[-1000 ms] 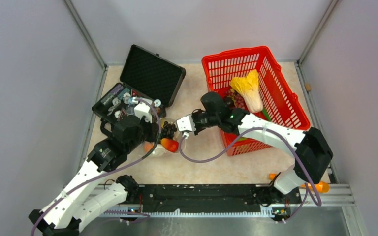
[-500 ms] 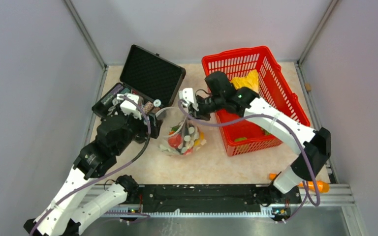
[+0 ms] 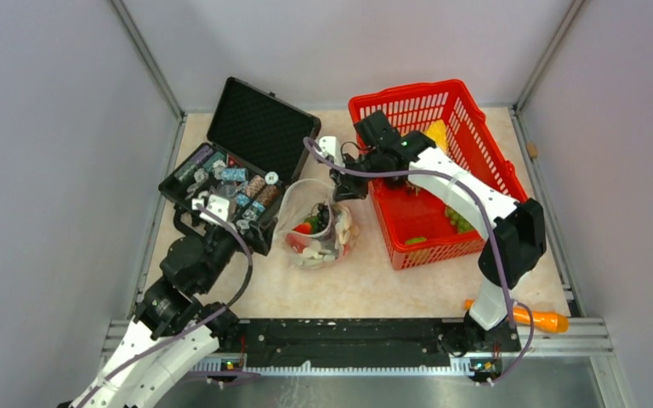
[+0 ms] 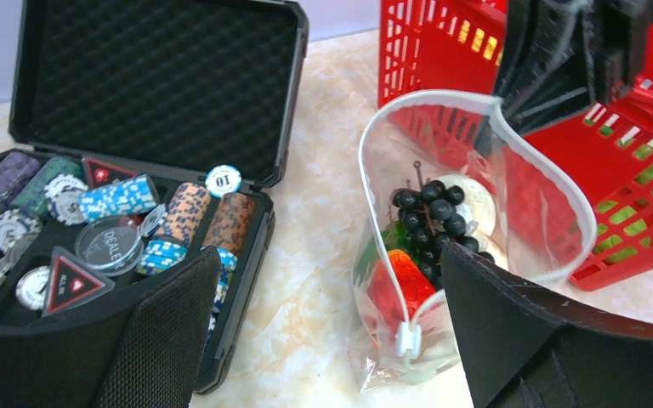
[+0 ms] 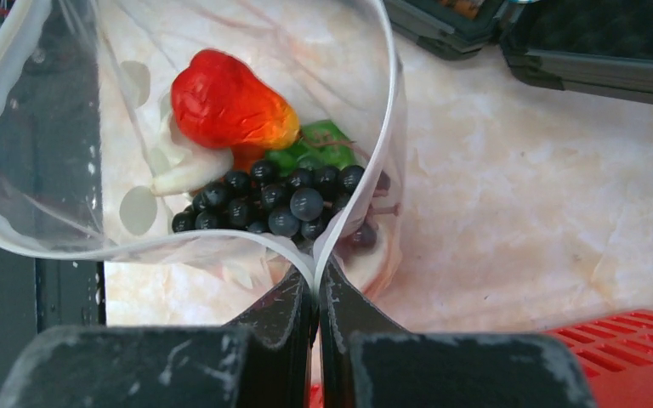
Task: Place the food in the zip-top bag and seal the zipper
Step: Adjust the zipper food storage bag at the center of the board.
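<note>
Between the open black case [image 3: 259, 129] and the red basket [image 3: 476, 174], the clear bag [image 3: 313, 228] sat on the marbled table [image 3: 374, 285] with its mouth gaping wide upward. Its zipper [image 4: 372, 140], a whitish strip around the rim, was unsealed and curved into a loop. Inside lay dark grapes [image 5: 282, 201], a red fruit [image 5: 225, 100], a green pepper [image 5: 321, 138] and pale white pieces [image 5: 183, 174]. The right gripper [image 5: 316, 293] had its fingers pressed together, pinching the rim at the zipper on the basket side and holding that edge up. The left gripper [image 4: 327, 255] was spread wide and empty, held apart from the bag on the left side, in front of the case with its rows of poker chips [image 4: 119, 197].
</note>
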`<action>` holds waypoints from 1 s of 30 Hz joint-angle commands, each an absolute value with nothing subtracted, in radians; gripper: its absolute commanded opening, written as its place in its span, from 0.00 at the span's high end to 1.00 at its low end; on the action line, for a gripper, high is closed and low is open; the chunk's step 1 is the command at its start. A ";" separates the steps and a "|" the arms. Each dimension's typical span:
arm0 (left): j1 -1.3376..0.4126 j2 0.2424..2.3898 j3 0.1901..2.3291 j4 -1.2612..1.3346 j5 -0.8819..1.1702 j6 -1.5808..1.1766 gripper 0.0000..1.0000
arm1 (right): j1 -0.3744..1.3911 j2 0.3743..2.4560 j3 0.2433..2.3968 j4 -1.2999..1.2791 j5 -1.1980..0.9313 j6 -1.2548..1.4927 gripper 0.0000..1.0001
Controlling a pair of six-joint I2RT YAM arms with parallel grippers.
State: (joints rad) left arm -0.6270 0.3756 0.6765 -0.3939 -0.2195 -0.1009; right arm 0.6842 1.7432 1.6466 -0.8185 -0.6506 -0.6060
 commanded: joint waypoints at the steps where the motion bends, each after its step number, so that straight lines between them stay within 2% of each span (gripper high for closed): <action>1: -0.621 0.325 0.596 -0.208 -0.095 -0.035 0.01 | 0.636 1.764 1.735 -0.821 -0.664 -0.585 1.00; 11: -0.622 0.320 0.537 -0.141 0.227 0.084 0.01 | 0.596 1.807 1.750 -0.772 -0.669 -0.546 1.00; 13: -0.623 0.337 0.520 -0.121 0.163 0.065 0.01 | 0.589 1.819 1.753 -0.760 -0.642 -0.523 1.00; 18: -0.621 0.333 0.493 -0.088 -0.160 0.003 0.01 | 0.565 1.819 1.736 -0.737 -0.622 -0.495 1.00; 25: -0.622 0.103 0.276 0.192 -0.267 -0.056 0.01 | 0.549 1.822 1.732 -0.722 -0.622 -0.482 1.00; 28: -0.622 0.052 0.247 0.187 -0.329 -0.058 0.01 | 0.547 1.824 1.732 -0.723 -0.630 -0.484 1.00; 30: -0.623 0.045 0.259 0.159 -0.293 -0.029 0.01 | 0.546 1.824 1.732 -0.724 -0.630 -0.483 1.00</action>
